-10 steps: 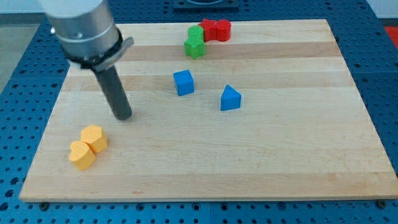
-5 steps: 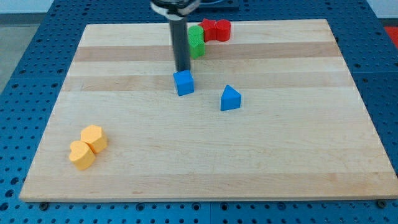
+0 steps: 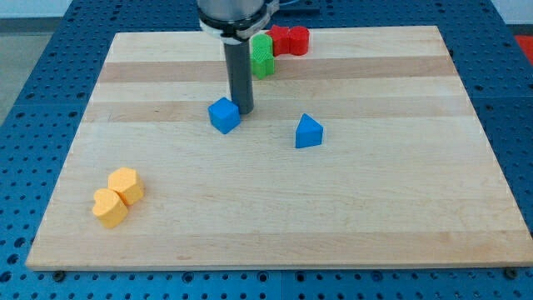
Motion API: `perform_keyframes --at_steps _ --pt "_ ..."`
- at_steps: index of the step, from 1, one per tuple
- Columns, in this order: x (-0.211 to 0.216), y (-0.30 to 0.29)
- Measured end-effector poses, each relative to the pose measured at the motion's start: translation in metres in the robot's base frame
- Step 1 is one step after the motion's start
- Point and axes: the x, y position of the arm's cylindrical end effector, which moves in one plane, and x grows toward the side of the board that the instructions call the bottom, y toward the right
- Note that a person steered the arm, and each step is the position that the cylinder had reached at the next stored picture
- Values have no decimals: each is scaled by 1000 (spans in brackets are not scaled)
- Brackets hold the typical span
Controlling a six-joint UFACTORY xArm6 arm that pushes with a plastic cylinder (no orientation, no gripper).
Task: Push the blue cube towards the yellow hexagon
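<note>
The blue cube (image 3: 223, 115) sits on the wooden board (image 3: 350, 208), turned so that a corner faces the view's bottom. My tip (image 3: 244, 109) stands right at the cube's upper right side, touching or nearly touching it. The yellow hexagon (image 3: 127, 185) lies far off near the view's lower left, touching a yellow heart (image 3: 109, 207) just below and left of it.
A blue triangular block (image 3: 308, 132) lies to the right of the cube. A green block (image 3: 262, 57) and a red block (image 3: 290, 39) sit together near the board's top edge, partly behind the rod.
My tip went from the left side of the board to the cube's top, then pushed the cube down and left, rotating it. The other blocks have not moved.
</note>
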Motion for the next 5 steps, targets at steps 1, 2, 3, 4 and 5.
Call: perform_keyframes --at_steps 1,2,3,4,5 --pt "23 -19" --pt "50 -40" --pt "48 -53" --pt "41 -68" --pt "41 -89"
